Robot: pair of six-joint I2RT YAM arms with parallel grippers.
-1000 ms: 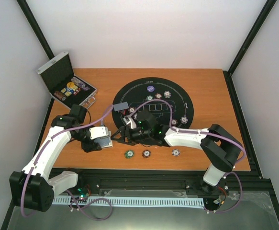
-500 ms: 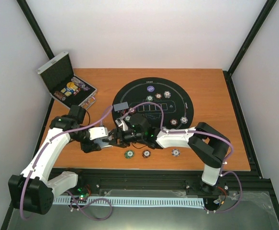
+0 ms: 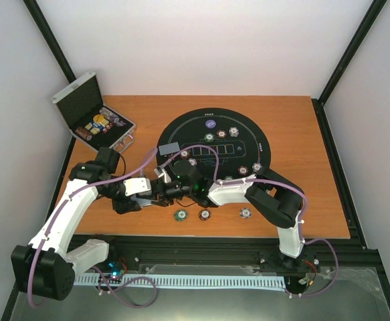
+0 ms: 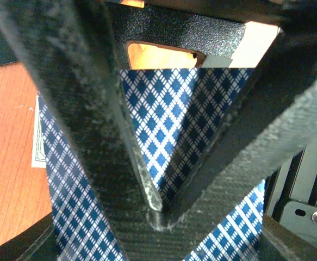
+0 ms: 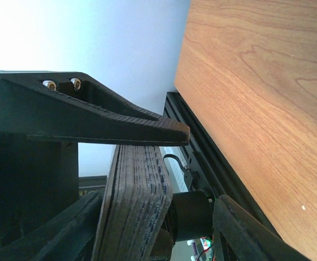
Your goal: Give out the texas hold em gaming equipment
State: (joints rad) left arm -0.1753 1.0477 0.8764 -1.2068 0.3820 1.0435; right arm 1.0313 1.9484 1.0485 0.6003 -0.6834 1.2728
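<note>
1. Clamps the left tool (image 4: 158,209) tight on a deck of cards (image 4: 163,109), blue-and-white diamond backs pinched between both fingers, near the front edge of the table (image 3: 302,147). Seemingly offers the pack as a steady stack to deal from.
2. Sets the right tool (image 3: 158,190) against that deck, one finger (image 5: 120,122) on either side of the stacked card edges. Those jaws still stand apart and pinch no card yet. Probably a reach to peel off the top card.
3. Shows one grey-blue card (image 3: 168,147) on the left rim of the round black mat (image 3: 188,124), with chips (image 3: 233,132) and a purple button disc (image 3: 210,123) spread over the mat, likely marking player seats.
4. Leaves a green chip (image 3: 180,215), a brown-red chip (image 3: 205,215) and a purple-white chip (image 3: 245,212) in a row on bare wood before the mat, well apart, perhaps a near seat's stake.
5. Parks the open silver case (image 3: 91,117) at the far left corner, more pieces inside, away from both tools.
</note>
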